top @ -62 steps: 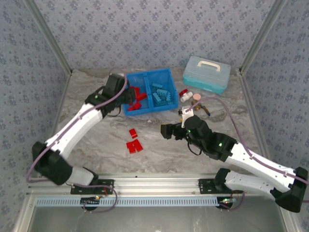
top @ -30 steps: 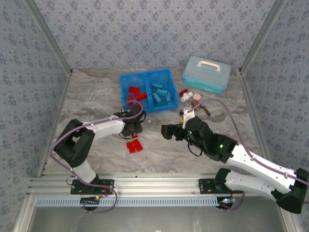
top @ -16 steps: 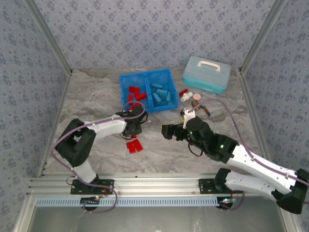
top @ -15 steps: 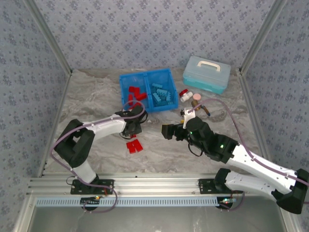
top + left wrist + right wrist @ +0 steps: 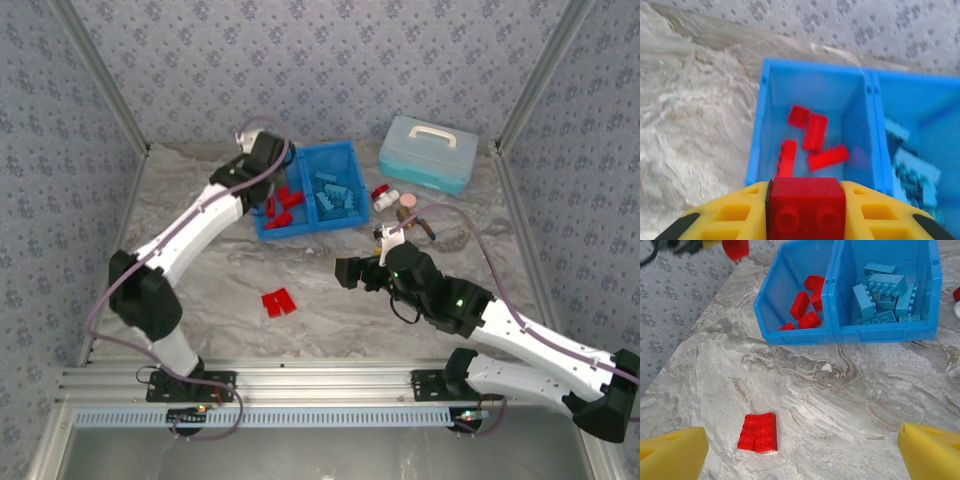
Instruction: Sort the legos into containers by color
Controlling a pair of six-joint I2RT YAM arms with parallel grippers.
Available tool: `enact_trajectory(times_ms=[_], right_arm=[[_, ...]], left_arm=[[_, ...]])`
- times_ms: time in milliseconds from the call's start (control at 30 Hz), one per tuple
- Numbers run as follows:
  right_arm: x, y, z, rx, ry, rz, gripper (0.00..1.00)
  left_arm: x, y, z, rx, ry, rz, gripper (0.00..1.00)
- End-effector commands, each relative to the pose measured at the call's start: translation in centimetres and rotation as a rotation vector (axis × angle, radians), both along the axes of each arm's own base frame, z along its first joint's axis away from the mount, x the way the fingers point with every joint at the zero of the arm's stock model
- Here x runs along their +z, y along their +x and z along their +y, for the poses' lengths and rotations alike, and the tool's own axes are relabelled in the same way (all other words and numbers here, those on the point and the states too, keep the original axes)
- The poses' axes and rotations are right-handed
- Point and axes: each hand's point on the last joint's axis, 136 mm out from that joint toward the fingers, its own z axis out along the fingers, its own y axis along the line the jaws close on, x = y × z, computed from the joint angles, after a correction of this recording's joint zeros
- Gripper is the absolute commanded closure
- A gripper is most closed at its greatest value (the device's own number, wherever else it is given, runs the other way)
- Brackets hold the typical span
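My left gripper (image 5: 268, 180) hangs over the left compartment of the blue bin (image 5: 310, 228), shut on a red lego (image 5: 806, 206) between its yellow fingers (image 5: 735, 215). That held red lego (image 5: 735, 247) also shows at the top left of the right wrist view. Below it, several red legos (image 5: 812, 140) lie in the left compartment, and light blue legos (image 5: 910, 167) fill the right one. Two red legos (image 5: 277, 302) lie side by side on the table. My right gripper (image 5: 350, 272) stands open to the right of them, with nothing between its fingers (image 5: 670, 452).
A pale teal lidded case (image 5: 428, 152) with a white handle sits back right of the bin. Small red, white and pink bottle-like items (image 5: 392, 198) lie between the case and my right arm. Patterned walls close in the marble table (image 5: 200, 200) on three sides.
My left gripper closed on a red lego on the table, lifted it and swung back to above the bin's left compartment. Two red legos stay on the table. The right arm is still.
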Motion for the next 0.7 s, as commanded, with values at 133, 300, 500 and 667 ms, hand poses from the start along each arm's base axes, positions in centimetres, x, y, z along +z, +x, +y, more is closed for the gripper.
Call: enact_trajectory(times_ms=[133,300,500,667], right_arm=[[0.9,-0.3,-0.8,-0.025,0.014,-0.008,0.00],[1.1,-0.3,-0.7,-0.023,0.017,-0.012,0.00],[1.4,-0.5,-1.0,-0.025,0.027,-0.010,0.00],[1.4,-0.6,-1.2,-0.031,0.037,-0.012,0.00]], left_arm=[[-4.3,5.7,-0.8,-0.042,0.034,0.126,0.73],[-6.8,8.7,-4.1,-0.088,-0.053,0.149,0.71],[-7.7,10.7,-4.1,-0.063,0.011,0.150,0.58],[-5.6,10.5,-4.2,-0.090,0.012,0.129,0.47]])
